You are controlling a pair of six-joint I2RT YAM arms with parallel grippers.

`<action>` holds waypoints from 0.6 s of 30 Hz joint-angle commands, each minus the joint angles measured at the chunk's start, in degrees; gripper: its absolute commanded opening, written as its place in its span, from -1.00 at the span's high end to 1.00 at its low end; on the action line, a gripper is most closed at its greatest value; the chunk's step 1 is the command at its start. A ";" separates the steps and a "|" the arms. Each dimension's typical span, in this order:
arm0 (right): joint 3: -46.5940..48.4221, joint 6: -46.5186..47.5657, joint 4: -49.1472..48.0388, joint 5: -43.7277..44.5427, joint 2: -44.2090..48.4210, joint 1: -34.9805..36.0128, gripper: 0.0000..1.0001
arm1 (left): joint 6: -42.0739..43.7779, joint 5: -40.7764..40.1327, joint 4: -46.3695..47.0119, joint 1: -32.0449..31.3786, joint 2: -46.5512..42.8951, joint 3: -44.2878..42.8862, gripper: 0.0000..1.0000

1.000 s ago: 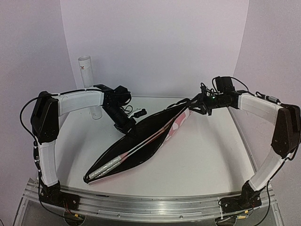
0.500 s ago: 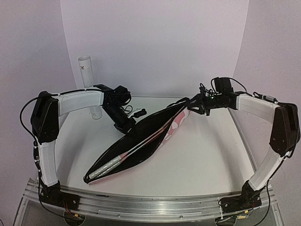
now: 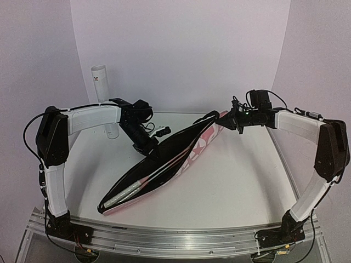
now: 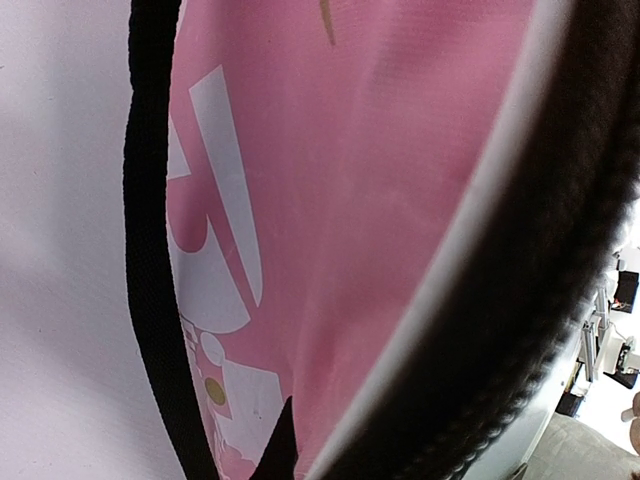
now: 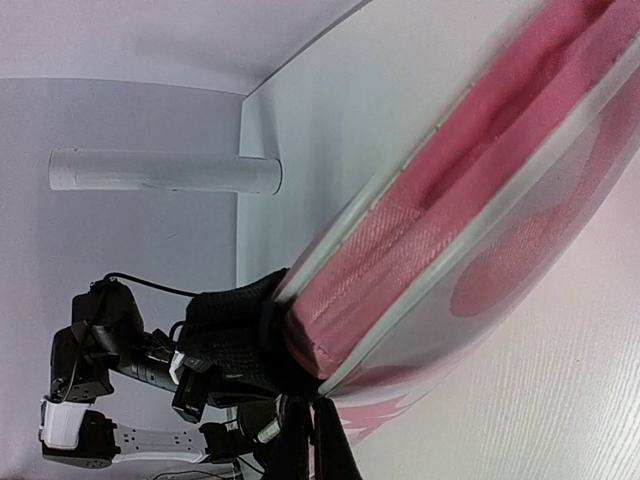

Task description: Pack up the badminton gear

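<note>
My right pincer (image 3: 226,118) pinches the far tip of the pink bag (image 3: 197,148). My left pincer (image 3: 147,148) meets its rim, and I cannot tell its grip. The rackets (image 3: 125,194) lie inside.

Two white-and-black arms rise from the near corners of the counter. The left arm (image 3: 55,175) stands upright and bends at the elbow. Its forearm reaches level toward the centre, and its wrist tips the left gripper (image 3: 147,147) down, left of centre; how its jaws stand is hidden. The right arm (image 3: 318,181) mirrors it, its forearm stretching left along the far edge. The right gripper (image 3: 226,121) is held raised, jaws drawn together.
</note>
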State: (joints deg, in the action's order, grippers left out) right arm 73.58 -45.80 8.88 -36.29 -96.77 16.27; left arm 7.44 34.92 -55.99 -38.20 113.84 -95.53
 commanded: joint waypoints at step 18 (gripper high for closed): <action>10.18 -13.29 4.23 12.77 -2.63 15.90 1.00 | -2.85 4.55 4.09 -0.99 -0.45 -7.39 1.00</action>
State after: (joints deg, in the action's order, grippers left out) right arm 78.00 -54.26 11.03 -22.96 -97.15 24.16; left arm 5.91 34.79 -57.90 -38.09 113.86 -96.74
